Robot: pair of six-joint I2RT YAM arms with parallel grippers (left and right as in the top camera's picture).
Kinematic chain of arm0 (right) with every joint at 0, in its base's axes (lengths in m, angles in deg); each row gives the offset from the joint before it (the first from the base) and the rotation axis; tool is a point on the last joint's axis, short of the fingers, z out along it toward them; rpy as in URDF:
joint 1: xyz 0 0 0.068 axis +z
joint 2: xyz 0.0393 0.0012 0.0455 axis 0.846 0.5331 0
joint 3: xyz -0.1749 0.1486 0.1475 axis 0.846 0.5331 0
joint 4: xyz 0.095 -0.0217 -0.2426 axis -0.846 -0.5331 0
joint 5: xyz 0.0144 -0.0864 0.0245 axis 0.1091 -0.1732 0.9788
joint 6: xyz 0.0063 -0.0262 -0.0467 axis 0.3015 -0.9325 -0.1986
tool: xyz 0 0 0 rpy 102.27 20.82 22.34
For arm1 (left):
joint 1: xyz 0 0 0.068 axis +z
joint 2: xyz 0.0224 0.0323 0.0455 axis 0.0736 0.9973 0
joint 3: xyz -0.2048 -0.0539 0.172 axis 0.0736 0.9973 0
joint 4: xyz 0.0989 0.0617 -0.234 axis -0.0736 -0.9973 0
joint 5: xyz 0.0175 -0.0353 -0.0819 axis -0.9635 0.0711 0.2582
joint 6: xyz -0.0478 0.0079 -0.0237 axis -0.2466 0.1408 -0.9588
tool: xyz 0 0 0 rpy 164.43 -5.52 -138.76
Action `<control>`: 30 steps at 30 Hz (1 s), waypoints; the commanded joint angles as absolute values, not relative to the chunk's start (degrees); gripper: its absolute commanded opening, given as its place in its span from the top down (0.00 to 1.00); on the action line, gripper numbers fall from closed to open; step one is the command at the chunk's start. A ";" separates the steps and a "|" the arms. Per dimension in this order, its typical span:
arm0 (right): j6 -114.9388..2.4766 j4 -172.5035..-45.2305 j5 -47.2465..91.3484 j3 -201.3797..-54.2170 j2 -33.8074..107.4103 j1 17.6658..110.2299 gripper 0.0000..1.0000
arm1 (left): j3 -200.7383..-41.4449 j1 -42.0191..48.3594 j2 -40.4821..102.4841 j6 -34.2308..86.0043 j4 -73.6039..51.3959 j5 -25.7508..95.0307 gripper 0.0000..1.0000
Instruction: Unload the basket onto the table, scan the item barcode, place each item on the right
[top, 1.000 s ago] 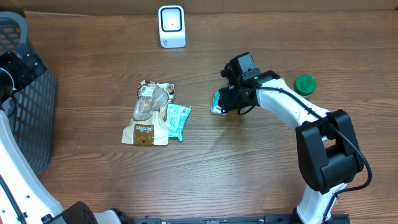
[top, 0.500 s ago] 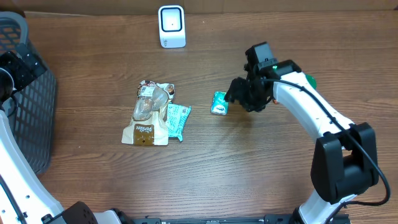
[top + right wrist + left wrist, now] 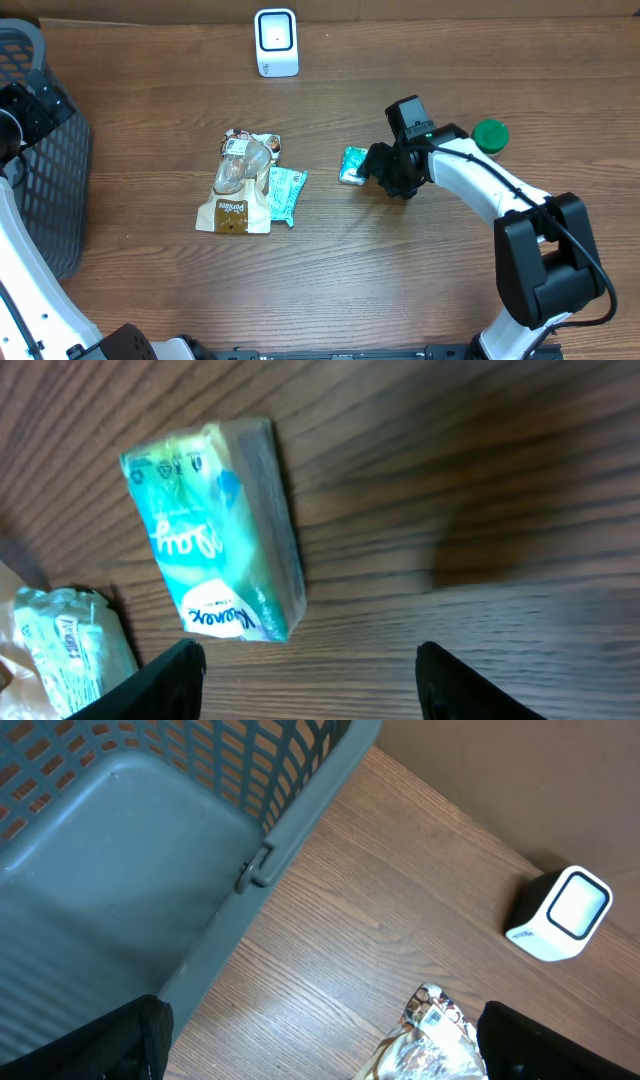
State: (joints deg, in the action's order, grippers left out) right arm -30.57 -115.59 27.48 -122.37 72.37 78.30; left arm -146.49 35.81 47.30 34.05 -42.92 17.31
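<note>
one second back the right gripper (image 3: 378, 170) clasped the tissue pack (image 3: 353, 166); now it hovers beside it, jaws apart, empty.

White-shelled right arm (image 3: 480, 180) with black joints and a thin black cable; behind the black right gripper (image 3: 378, 172) sits a black block

tissue packs (image 3: 353, 165): 2 | snack bags (image 3: 237, 190): 1 | scanner (image 3: 276, 42): 1 | basket (image 3: 35, 180): 1 | green lid (image 3: 490, 135): 1

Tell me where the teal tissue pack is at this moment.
In the overhead view, the teal tissue pack lies on the wooden table right of centre, just left of the right hand and right of the snack packet.
</note>
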 commanded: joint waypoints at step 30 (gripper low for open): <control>-26.24 -98.65 26.04 -115.63 74.62 81.05 0.65 | -146.69 35.70 47.10 35.17 -42.72 17.11 0.00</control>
State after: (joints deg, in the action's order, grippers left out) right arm -26.57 -99.41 26.17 -116.25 73.44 80.33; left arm -146.49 35.81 47.30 34.05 -42.92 17.31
